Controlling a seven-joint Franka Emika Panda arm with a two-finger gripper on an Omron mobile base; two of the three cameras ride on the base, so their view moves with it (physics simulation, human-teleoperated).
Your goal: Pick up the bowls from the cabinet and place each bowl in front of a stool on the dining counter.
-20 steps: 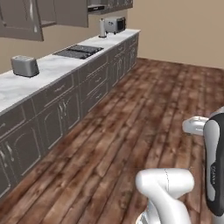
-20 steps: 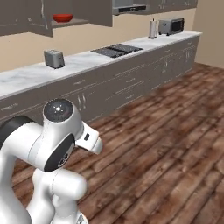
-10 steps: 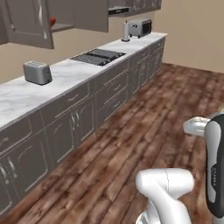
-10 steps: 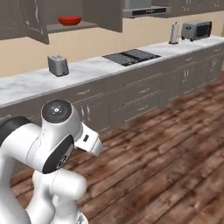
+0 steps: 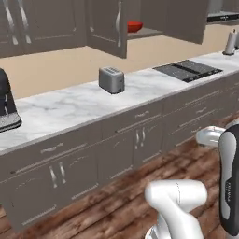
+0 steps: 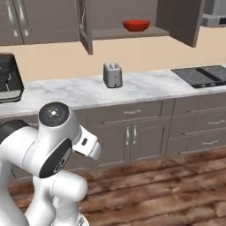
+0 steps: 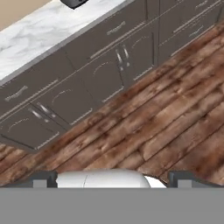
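Cabinet [image 6: 176,20] doors open, exposing red bowl [image 6: 136,25] on shelf at 12 o'clock above toaster [image 6: 112,74]. Gripper [image 7: 113,177] spread wide, empty, aimed floorward: arm tucked.

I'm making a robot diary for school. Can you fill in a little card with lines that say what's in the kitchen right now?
cabinet: doors open, up on the wall
red bowl: sitting on the cabinet's shelf
second bowl: cannot see one
toaster: on the marble worktop, below the cabinet
cooktop: set in the worktop, right of the toaster
gripper: fingers wide apart, holding nothing, pointed at the wooden floor
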